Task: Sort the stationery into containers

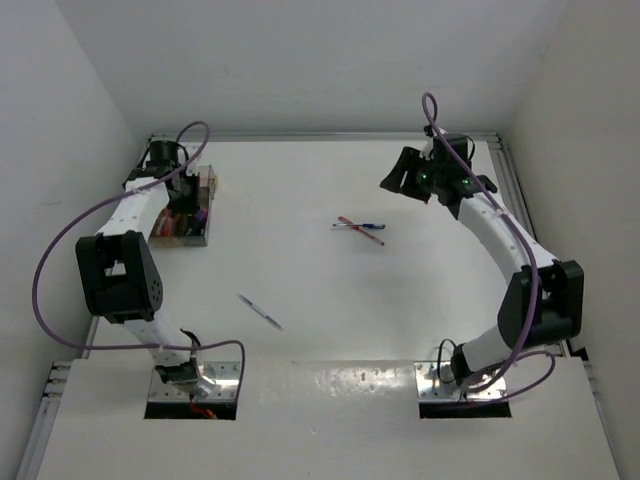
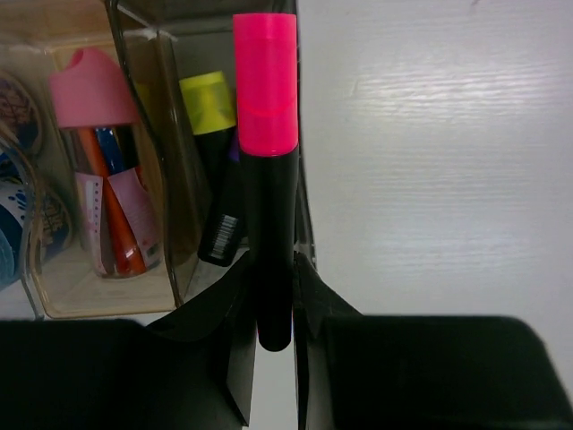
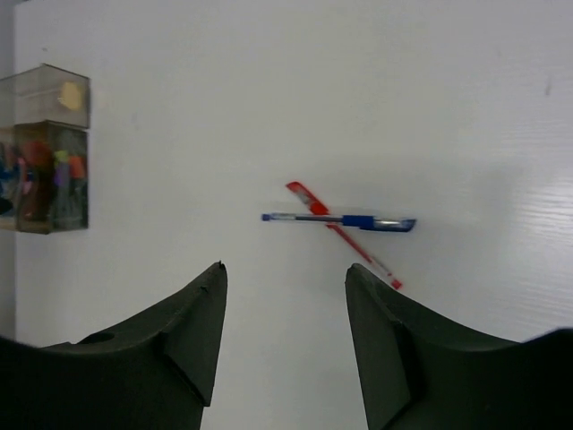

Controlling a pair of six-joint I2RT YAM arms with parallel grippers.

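Organiser box (image 2: 170, 179) part-filled with highlighters (image 2: 208, 103), open table (image 1: 300, 180) around crossed pens (image 1: 360, 230)

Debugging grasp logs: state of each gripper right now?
Left gripper: shut on the pink-capped highlighter.
Right gripper: open, holding nothing.

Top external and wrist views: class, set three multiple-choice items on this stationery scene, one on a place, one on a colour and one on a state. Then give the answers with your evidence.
1. Where is the blue pen?
A. crossing the red pen
B. inside the organiser
C. in a gripper

2. What colour is the cap of the highlighter in the left gripper?
A. yellow
B. orange
C. pink

3. How is the right gripper?
A. shut on a pen
B. open, holding nothing
C. shut on a highlighter

Answers:
1 A: the two pens form a cross in the right wrist view.
2 C: the cap shows bright pink in the left wrist view.
3 B: its jaws stand apart with nothing between them.
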